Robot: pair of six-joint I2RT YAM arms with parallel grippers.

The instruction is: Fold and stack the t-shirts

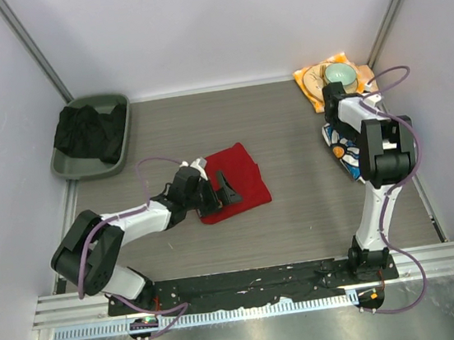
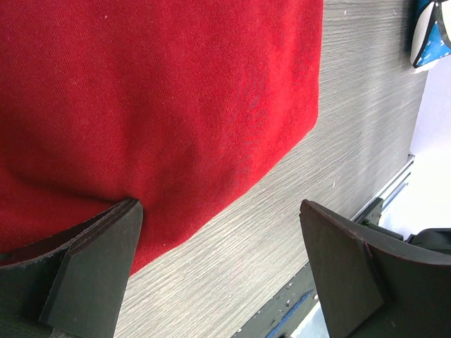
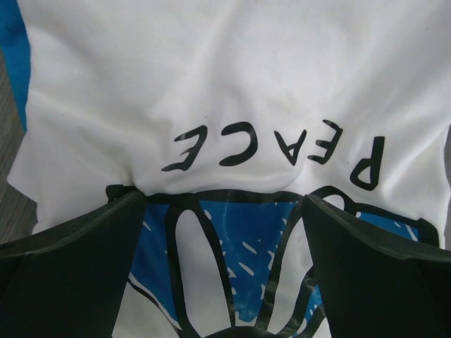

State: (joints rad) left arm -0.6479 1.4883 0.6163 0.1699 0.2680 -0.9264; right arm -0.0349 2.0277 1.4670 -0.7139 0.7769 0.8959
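Note:
The red t-shirt (image 1: 237, 181) lies folded flat on the table left of centre. It fills the upper left of the left wrist view (image 2: 162, 105). My left gripper (image 1: 215, 190) is open at the shirt's near edge. One finger (image 2: 91, 267) rests on the red cloth and the other is over bare table. The white daisy-print t-shirt (image 1: 343, 156) lies at the right, mostly hidden under my right arm. In the right wrist view the shirt (image 3: 232, 84) shows "PEACE" and white petals on blue. My right gripper (image 3: 225, 239) is open, low over the print, holding nothing.
A grey-green bin (image 1: 116, 109) with black cloth stands at the back left. An orange-yellow cloth (image 1: 308, 77) with a bowl (image 1: 340, 76) lies at the back right, just behind my right wrist. Walls close both sides. A black rail (image 1: 249, 282) runs along the near edge.

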